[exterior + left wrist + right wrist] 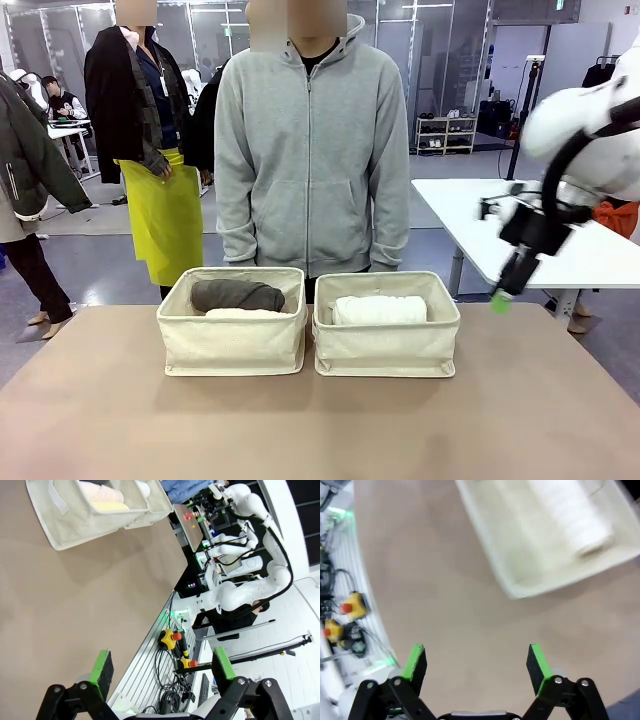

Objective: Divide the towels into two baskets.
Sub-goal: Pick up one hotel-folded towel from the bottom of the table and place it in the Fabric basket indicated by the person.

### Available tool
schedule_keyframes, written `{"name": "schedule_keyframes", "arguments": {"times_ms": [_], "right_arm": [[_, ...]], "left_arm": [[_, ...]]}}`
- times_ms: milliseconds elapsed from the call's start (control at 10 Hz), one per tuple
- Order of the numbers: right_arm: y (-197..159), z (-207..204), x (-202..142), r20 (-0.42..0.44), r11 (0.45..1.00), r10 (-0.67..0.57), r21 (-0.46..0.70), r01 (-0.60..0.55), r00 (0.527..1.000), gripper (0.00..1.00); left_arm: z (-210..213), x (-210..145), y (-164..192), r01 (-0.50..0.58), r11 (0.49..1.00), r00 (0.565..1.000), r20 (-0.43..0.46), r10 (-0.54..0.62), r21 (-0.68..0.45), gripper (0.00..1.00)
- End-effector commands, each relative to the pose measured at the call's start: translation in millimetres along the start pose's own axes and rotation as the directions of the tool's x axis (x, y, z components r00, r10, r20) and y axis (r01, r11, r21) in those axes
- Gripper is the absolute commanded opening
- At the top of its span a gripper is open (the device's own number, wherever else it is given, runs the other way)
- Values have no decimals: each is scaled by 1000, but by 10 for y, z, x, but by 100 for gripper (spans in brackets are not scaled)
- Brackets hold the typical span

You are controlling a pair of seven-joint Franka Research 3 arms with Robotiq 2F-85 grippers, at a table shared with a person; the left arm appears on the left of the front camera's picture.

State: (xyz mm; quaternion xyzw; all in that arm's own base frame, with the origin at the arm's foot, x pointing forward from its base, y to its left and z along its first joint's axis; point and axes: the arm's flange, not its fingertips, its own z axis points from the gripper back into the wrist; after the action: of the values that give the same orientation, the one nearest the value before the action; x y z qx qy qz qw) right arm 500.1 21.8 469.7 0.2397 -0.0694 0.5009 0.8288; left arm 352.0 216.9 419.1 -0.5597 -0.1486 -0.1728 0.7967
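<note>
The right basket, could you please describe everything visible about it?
The right basket is a rectangular beige canvas bin with soft upright sides and a folded rim. It stands upright on the table, close beside the matching left basket; whether they touch is unclear. A white towel lies rolled inside it, lengthwise. The right wrist view shows the same roll against its pale inner wall. Neither gripper touches it.

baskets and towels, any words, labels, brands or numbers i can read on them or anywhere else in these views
None can be read.
Left basket: plain canvas, no print.
Right basket: plain canvas, no print.
Dark towel and white towel: no tags showing.
Pale strip on the basket wall in the left wrist view: blank as far as it shows.
Yellow button boxes by the table edge: any marks are too small to read.
</note>
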Motion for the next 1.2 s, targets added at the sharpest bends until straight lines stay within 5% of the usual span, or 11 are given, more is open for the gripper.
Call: {"name": "schedule_keyframes", "arguments": {"times_ms": [0,300,700,800,1000,1100], "right_arm": [[-161,75,-496,187,976,-132,197,94,973,100],[-176,83,-1764,372,874,-421,410,261,827,100],[186,-233,-3486,494,673,-731,635,378,471,100],[284,-270,-3720,516,661,-745,657,364,423,100],[288,-198,-3782,521,685,-723,628,369,454,100],[374,-308,-3906,461,621,-778,668,410,428,100]], "left_arm": [[23,-32,-24,1,1000,1000,-7,-1,-4,100],[23,-32,-24,1,1000,1000,-7,-1,-4,100],[23,-32,-24,1,1000,1000,-7,-1,-4,100],[23,-32,-24,1,1000,1000,-7,-1,-4,100],[23,-32,-24,1,1000,1000,-7,-1,-4,100],[23,-32,-24,1,1000,1000,-7,-1,-4,100]]}}
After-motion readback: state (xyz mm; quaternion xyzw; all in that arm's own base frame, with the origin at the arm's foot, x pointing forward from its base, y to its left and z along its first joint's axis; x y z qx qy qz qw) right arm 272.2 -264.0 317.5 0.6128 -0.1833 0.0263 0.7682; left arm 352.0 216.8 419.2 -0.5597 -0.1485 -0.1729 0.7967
